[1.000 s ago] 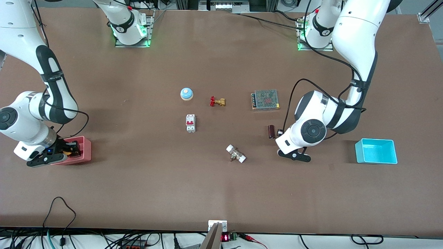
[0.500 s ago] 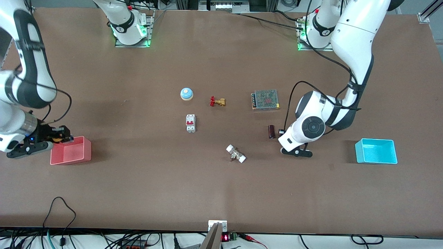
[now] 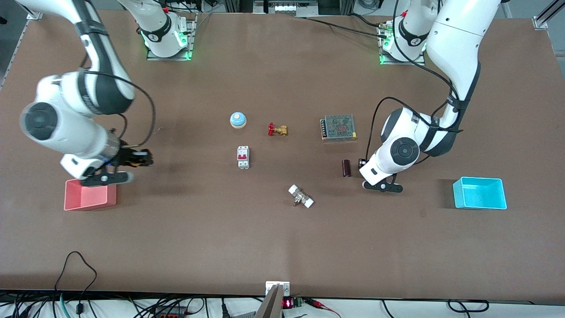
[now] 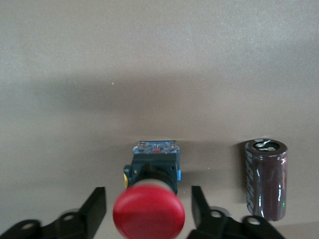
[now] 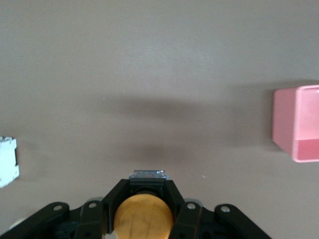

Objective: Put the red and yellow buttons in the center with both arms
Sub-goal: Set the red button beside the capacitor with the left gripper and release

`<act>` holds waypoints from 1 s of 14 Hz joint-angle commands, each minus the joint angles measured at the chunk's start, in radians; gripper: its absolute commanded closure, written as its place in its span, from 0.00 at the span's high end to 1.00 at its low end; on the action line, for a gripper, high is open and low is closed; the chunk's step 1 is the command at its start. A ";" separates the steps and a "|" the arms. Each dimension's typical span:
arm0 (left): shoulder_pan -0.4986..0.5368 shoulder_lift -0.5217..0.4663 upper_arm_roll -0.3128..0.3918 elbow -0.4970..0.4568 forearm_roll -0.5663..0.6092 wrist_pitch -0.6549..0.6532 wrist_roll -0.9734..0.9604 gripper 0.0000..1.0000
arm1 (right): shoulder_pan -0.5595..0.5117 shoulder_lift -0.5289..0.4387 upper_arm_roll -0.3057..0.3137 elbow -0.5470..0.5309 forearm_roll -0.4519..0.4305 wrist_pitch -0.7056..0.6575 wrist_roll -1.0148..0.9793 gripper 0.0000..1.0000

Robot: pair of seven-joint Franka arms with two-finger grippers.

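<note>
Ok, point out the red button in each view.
Front view: red button right beside the brown cylinder, toward the left arm's end, mostly hidden.
Left wrist view: red button between the open left gripper's fingers, cylinder alongside.
Right wrist view: not in it.
Shared landmark: the brown cylinder.

Table (image 3: 282,247): flat matte brown top filling nearly the whole front view.
Light: even overhead, with soft shadows on the brown surface.
Top edge: two metal mounting plates (image 3: 170,52) lit green, plus dark cables (image 3: 335,24) and aluminium framing.
Bottom edge: pale floor strip with tangled black cables (image 3: 75,265), a small red-digit display (image 3: 287,303) and a bracket (image 3: 277,287) at mid-edge.
</note>
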 commanded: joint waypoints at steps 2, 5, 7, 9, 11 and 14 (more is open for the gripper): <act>-0.001 -0.082 0.000 0.010 -0.007 -0.013 -0.002 1.00 | 0.059 0.038 0.003 -0.125 -0.097 0.210 0.188 0.36; -0.007 -0.109 0.006 0.161 0.011 -0.267 0.003 1.00 | 0.077 0.090 0.003 -0.165 -0.100 0.350 0.228 0.36; 0.014 -0.110 0.012 0.280 0.074 -0.396 0.026 1.00 | 0.082 0.113 0.003 -0.168 -0.101 0.385 0.228 0.36; 0.028 -0.110 0.015 0.387 0.082 -0.479 0.079 1.00 | 0.087 0.131 0.003 -0.168 -0.101 0.398 0.228 0.36; 0.060 -0.110 0.022 0.517 0.083 -0.554 0.092 1.00 | 0.099 0.142 0.003 -0.168 -0.101 0.402 0.228 0.36; 0.121 -0.186 0.006 0.596 0.065 -0.672 0.126 1.00 | 0.113 0.154 0.003 -0.167 -0.101 0.407 0.228 0.37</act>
